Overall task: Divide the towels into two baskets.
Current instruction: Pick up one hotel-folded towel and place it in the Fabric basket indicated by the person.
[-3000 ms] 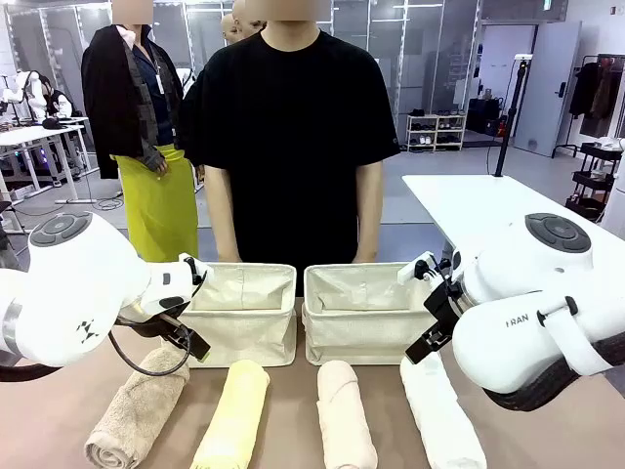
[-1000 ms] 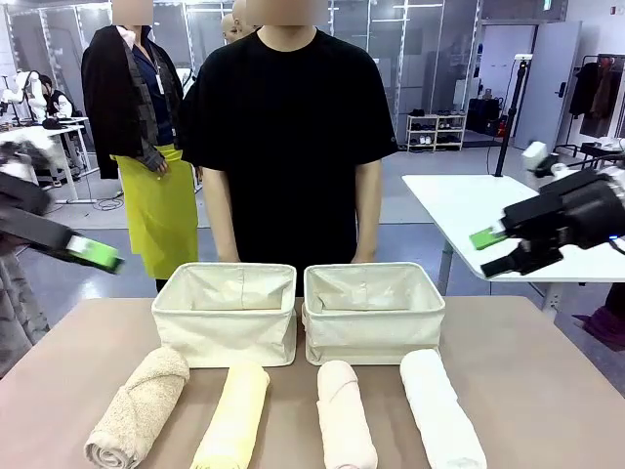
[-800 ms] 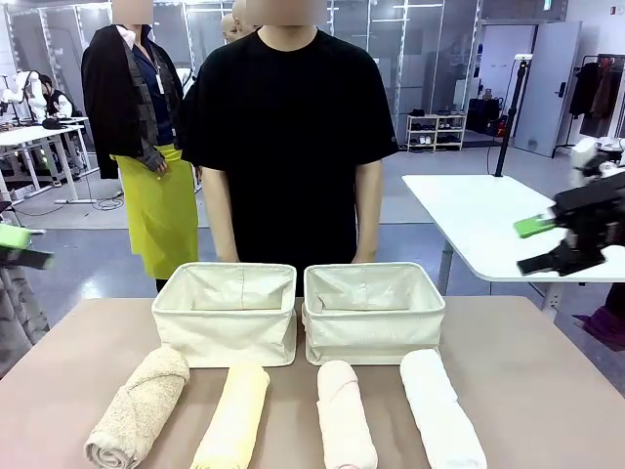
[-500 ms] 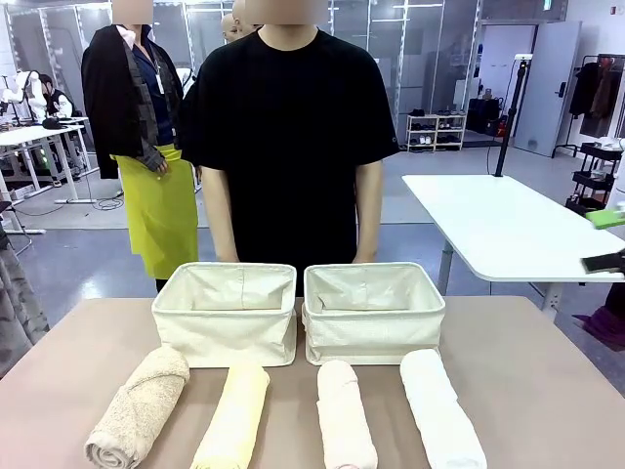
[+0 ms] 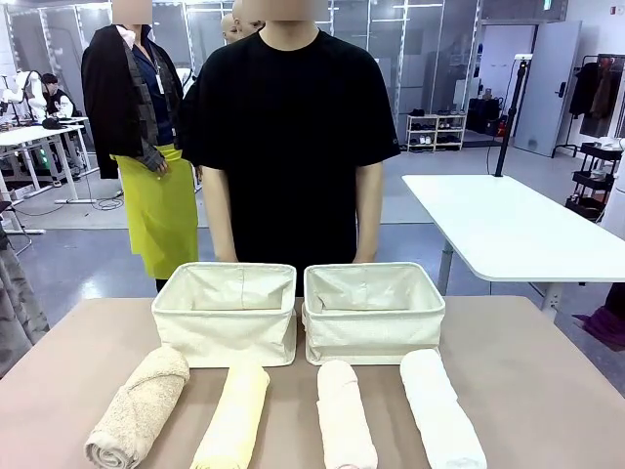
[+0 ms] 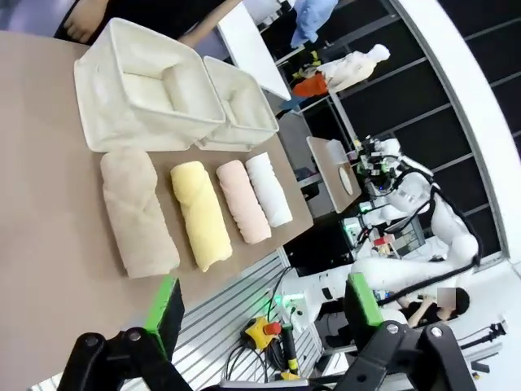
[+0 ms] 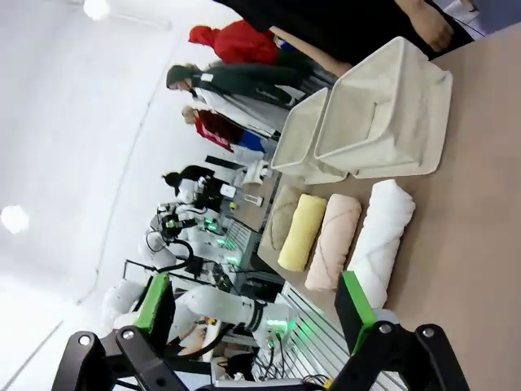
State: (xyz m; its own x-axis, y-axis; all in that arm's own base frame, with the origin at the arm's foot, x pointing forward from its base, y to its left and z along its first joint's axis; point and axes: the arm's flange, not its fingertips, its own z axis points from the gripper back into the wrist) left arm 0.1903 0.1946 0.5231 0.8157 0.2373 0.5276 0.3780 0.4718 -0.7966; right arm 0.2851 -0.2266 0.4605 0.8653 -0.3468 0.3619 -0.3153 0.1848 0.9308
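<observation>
Both arms have swung clear of the table (image 5: 547, 391), over which they hung three seconds ago. The left gripper (image 6: 262, 305) is released, jaws spread wide with nothing between them, and looks down on the tabletop from well apart. The right gripper (image 7: 254, 303) is likewise released and holds nothing, also well away from the tabletop.

On the near part of the table four rolled towels lie side by side, none touching a gripper. From the robot's left they are the tan towel (image 5: 137, 405), lying at a slant, the yellow towel (image 5: 234, 415), the pink towel (image 5: 345, 415) and the white towel (image 5: 441, 410). Just beyond them sit the left basket (image 5: 227, 337) and the right basket (image 5: 371, 337), next to each other with rims nearly touching. A person (image 5: 293, 127) in a black shirt stands just behind the two baskets, arms down.
</observation>
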